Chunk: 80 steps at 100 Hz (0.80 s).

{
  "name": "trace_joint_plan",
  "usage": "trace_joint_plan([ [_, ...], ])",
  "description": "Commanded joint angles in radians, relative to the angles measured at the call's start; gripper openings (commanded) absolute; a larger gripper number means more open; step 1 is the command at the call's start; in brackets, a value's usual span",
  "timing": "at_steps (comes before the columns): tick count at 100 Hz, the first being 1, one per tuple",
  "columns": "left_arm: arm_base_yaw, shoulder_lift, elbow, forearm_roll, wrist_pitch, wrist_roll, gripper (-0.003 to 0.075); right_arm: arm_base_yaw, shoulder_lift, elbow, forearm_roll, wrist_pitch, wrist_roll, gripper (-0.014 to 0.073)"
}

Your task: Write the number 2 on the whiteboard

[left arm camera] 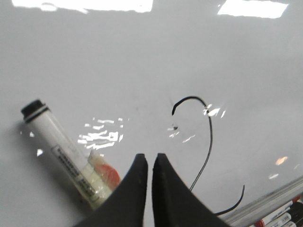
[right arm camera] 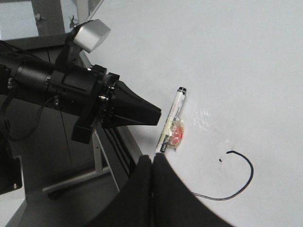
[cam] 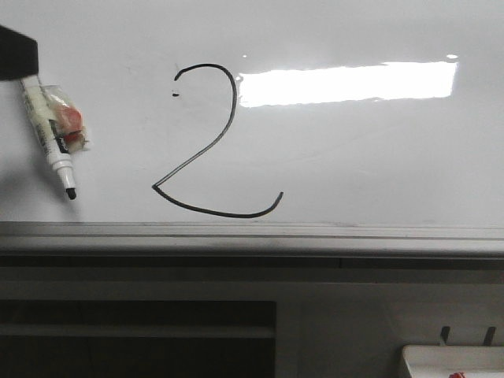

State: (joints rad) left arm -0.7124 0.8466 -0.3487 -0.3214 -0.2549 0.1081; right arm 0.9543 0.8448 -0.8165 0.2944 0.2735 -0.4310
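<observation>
The number 2 (cam: 191, 157) is drawn in thin black line on the whiteboard (cam: 354, 157), with a tiny dot by its start. Part of it shows in the left wrist view (left arm camera: 210, 137) and the right wrist view (right arm camera: 248, 172). A white marker (cam: 49, 134) with a taped red-and-clear tag lies on the board left of the numeral, black tip toward the near rail. My left gripper (cam: 20, 55) hovers over the marker's rear end. Its fingers (left arm camera: 137, 189) are slightly open and empty, the marker (left arm camera: 61, 151) beside them. My right gripper (right arm camera: 152, 158) is shut and empty, well away from the marker.
A grey metal rail (cam: 252, 232) runs along the board's near edge. Below it is a dark shelf opening (cam: 134, 331), and a white tray (cam: 453, 358) sits at lower right. Spare markers (left arm camera: 279, 218) lie below the board edge. The left arm (right arm camera: 57, 85) reaches over the board's side.
</observation>
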Motion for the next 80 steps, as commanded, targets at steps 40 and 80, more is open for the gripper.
trace_joint_plan([
  [40,0.002,-0.286,-0.001,0.182,0.142,0.006,-0.002,0.0,-0.366,0.43,-0.004,-0.337,-0.006,-0.006],
  [80,0.002,-0.425,0.081,0.228,0.137,0.006,-0.002,0.0,-0.446,0.636,-0.004,-0.471,-0.006,-0.006],
])
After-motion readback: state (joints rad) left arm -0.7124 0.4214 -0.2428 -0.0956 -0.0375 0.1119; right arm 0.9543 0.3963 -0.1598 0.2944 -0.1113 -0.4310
